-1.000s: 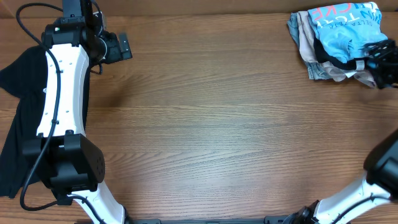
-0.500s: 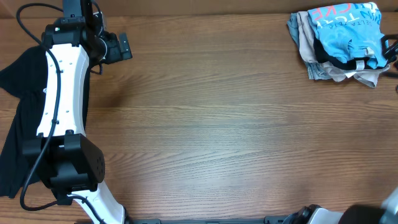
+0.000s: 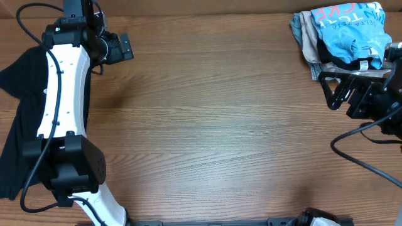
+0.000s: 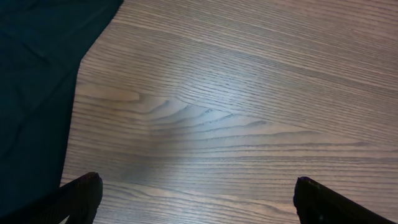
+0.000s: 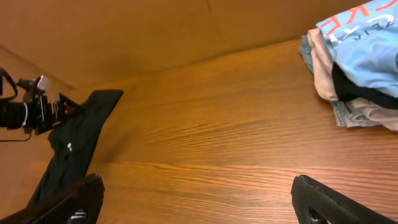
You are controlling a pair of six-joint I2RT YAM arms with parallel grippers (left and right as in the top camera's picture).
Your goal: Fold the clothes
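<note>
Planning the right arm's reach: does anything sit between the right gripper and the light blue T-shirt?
Nothing visible. The light blue T-shirt tops a clothes pile, uncovered; only open air separates it from the open right gripper.

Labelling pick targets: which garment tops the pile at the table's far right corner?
The light blue printed cotton T-shirt; a black garment and a beige garment lie beneath it.

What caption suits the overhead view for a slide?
Light blue T-shirt tops a folded clothes pile at the table's corner; black garment lies opposite.
</note>
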